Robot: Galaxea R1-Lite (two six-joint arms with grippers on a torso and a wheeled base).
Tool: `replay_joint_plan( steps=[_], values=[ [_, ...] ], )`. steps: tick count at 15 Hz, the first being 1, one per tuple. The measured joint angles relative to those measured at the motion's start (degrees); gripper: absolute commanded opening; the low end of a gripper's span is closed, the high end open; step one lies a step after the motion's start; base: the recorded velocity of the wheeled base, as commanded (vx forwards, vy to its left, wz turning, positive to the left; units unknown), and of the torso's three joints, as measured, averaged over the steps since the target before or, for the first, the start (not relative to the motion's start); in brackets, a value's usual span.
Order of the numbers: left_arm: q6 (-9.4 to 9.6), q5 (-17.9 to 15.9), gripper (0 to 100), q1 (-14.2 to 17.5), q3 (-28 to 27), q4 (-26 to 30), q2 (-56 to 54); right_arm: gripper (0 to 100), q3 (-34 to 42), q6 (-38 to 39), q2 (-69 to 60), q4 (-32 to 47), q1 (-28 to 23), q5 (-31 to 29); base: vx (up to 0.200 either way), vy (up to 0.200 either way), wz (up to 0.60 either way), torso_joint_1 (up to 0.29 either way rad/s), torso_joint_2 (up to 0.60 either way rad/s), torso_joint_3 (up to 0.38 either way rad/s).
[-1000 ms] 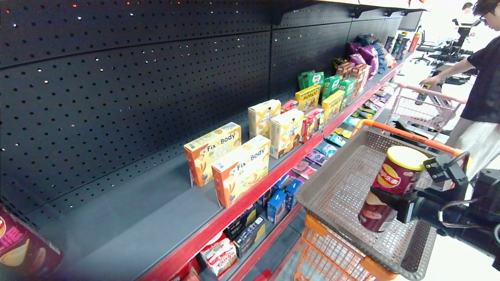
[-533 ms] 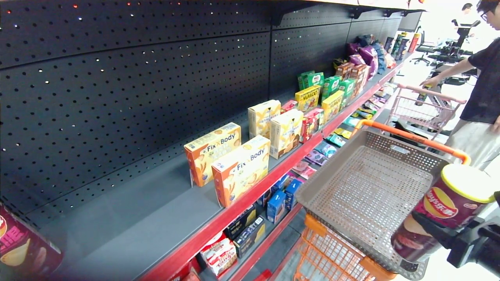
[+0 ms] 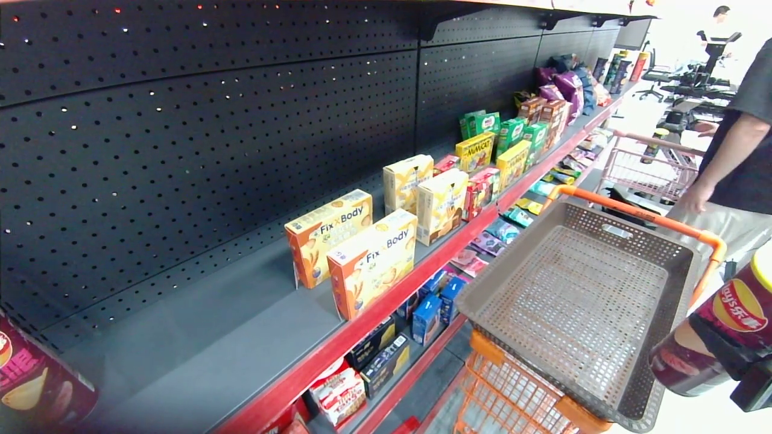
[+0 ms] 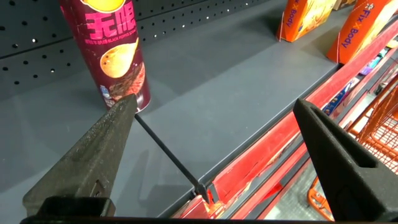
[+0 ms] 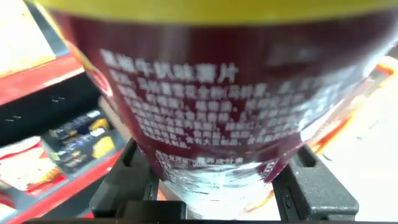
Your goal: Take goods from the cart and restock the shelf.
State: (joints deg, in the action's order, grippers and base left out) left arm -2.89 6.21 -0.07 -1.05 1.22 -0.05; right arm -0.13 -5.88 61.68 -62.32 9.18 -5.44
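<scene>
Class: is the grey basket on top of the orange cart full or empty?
Empty: the grey basket shows a bare mesh floor all over; the chip can sits in the right gripper, outside the basket's rim.

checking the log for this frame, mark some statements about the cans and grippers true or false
1. The right gripper is shut on a chip can. True.
2. That chip can is held over the shelf. False: it is beside the cart's basket, on the side away from the shelf.
3. The left gripper is open. True.
4. A second can lies on its side on the shelf. False: it stands upright there.
5. Two orange boxes stand on the shelf. True.
</scene>
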Motion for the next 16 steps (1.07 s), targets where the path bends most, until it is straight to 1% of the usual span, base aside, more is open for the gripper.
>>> replay_joint_plan(
  steps=[2,4,16],
  values=[
    [0.02,0.02,100,0.00,0.00,0.00,0.00,0,-0.44,-2.27,-0.28,0.60,-0.78,0.22,0.000,0.000,0.00,0.000,0.00,0.000],
    [0.00,0.02,100,0.00,0.00,0.01,0.00,0,-1.29,-2.50,-0.41,2.00,-1.00,-0.06,0.000,0.000,0.60,0.002,0.00,0.002],
    [0.02,0.00,100,0.00,0.00,0.00,0.00,0,-0.96,-2.55,-0.72,2.35,-1.16,-0.06,0.000,0.000,0.60,0.006,0.00,0.004]
  ],
)
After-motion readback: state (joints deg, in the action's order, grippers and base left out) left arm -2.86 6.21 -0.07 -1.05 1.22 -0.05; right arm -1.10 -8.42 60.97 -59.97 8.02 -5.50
